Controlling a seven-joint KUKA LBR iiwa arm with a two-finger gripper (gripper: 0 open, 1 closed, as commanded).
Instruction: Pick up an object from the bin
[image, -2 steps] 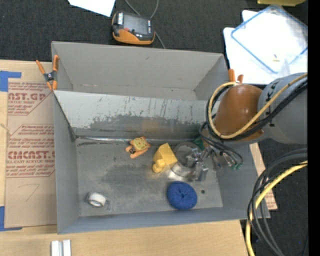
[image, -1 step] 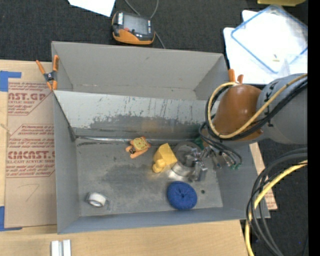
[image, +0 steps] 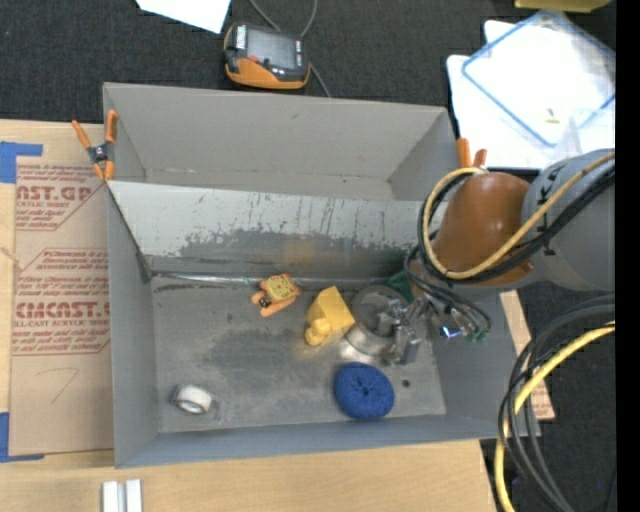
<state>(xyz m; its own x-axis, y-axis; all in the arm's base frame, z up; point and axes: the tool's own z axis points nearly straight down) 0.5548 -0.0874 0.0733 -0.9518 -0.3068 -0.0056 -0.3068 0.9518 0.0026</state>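
My gripper (image: 392, 335) reaches down into the right part of the bin, its metal body low over the floor. A yellow block-shaped toy (image: 327, 314) lies just to its left, close to it or touching it. A round blue ball-like thing (image: 363, 391) rests on the floor just below the gripper, apart from it. The gripper's own body hides whatever sits between its tips.
A small orange and yellow toy (image: 273, 292) lies near the back wall, left of the yellow block. A small white roll (image: 193, 399) sits at the front left. The arm with its brown cover and cables comes in over the bin's right rim.
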